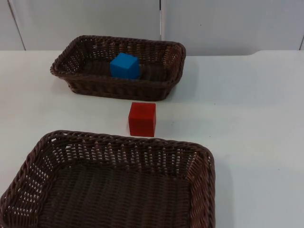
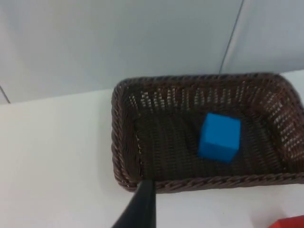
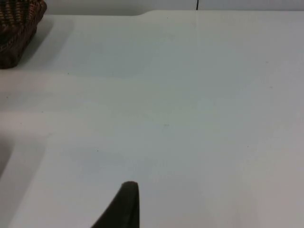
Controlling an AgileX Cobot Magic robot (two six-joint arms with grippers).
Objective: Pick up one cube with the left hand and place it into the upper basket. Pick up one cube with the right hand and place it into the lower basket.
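A blue cube [image 1: 125, 65] rests inside the upper wicker basket [image 1: 118, 91] at the back of the table. A red cube [image 1: 142, 118] stands on the white table between that basket and the lower wicker basket [image 1: 123, 142] at the front. In the left wrist view, my left gripper [image 2: 142, 204] hangs above the table just outside the upper basket's [image 2: 118, 142] front rim, apart from the blue cube [image 2: 219, 137]. An edge of the red cube [image 2: 290, 222] shows there too. My right gripper [image 3: 124, 204] hovers over bare table, away from both cubes.
A grey partition wall [image 1: 213, 23] closes the table's far edge behind the upper basket. White table [image 1: 251, 118] stretches to the right of both baskets. A brown basket corner [image 3: 19, 28] appears in the right wrist view.
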